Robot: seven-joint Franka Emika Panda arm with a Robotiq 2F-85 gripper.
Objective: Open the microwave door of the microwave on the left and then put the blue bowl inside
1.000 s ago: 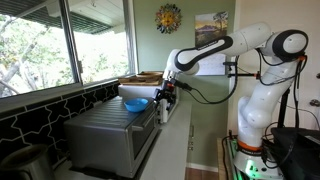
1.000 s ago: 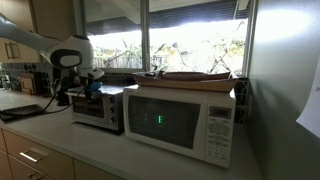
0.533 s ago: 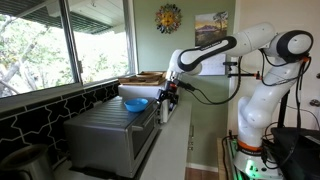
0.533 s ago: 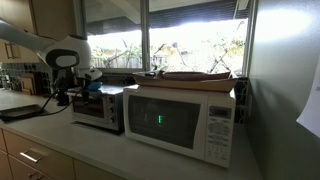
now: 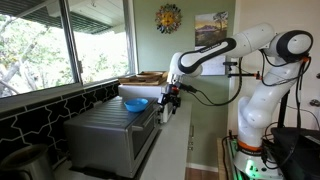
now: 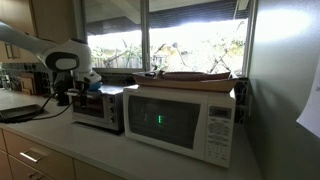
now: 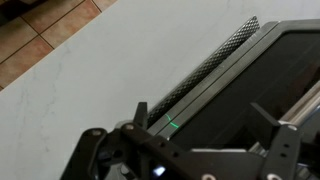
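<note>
The grey brushed-metal microwave (image 5: pixel 103 133) with a ribbed top stands on the counter; it also shows in an exterior view (image 6: pixel 97 109). Its door (image 5: pixel 151 132) looks shut. The blue bowl (image 5: pixel 134 103) sits on top of it. My gripper (image 5: pixel 170 98) is open and empty, just in front of the door's upper edge, also seen in an exterior view (image 6: pixel 62 97). In the wrist view the open fingers (image 7: pixel 205 125) hover over the door (image 7: pixel 262 85) and its handle bar (image 7: pixel 205 65).
A white microwave (image 6: pixel 180 120) with a dark window stands beside the grey microwave, with a wooden tray (image 6: pixel 195 76) on top. The pale countertop (image 7: pixel 90 70) runs in front. Windows (image 5: pixel 40 45) line the wall behind. The counter edge drops to a tiled floor (image 7: pixel 45 30).
My gripper has shifted slightly outward along the front of the grey microwave. The bowl and the door have not moved.
</note>
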